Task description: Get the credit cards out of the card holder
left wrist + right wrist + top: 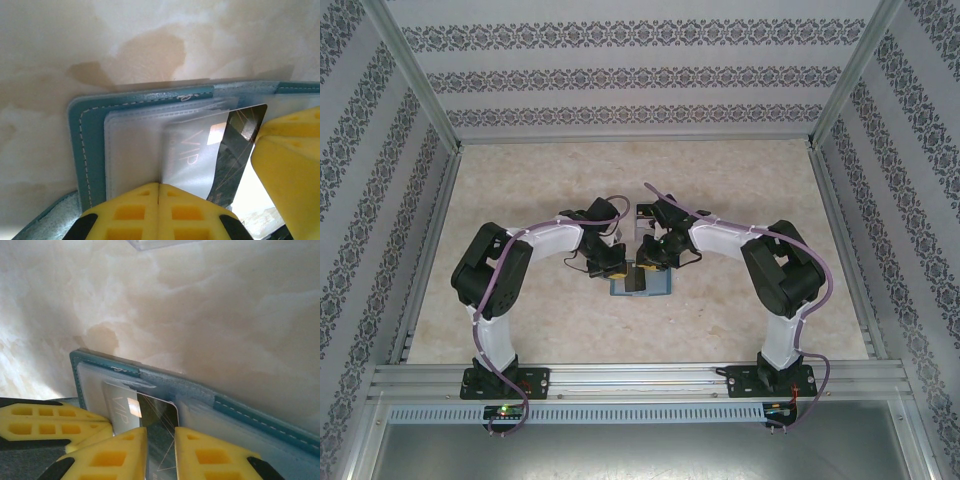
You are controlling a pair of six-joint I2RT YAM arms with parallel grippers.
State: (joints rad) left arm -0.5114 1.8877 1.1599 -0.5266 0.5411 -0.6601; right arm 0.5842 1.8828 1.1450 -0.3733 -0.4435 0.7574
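Arms from both sides meet over the middle of the marbled table (740,190), where the teal card holder (658,285) lies opened flat like a book. The left gripper (618,265) and the right gripper (648,262) hang close together just above it.

From the left wrist, the card holder (90,150) shows its stitched teal edge and a stack of clear sleeves (130,150). The left gripper (158,187) is clenched, its two yellow fingers meeting with no gap, their tips down on the sleeves. The pale-looking end of the dark card (187,155), lettered "VIP", sits inside a sleeve. The dark card (237,145) juts out at a slant beyond the sleeve's edge, its far corner just beside a yellow finger of the right gripper (290,170).

From the right wrist, the card holder (165,380) runs across the lower view. The right gripper (161,432) has its jaws a little apart, and the dark part of the card (159,420) shows in the gap between them, next to its pale-looking end (120,410). Whether those fingers pinch the dark card or only stand over it I cannot tell from this angle. The left gripper (45,427) lies alongside, at the holder's left end. An edge of clear plastic tray (160,244) sits on the table well beyond the holder.
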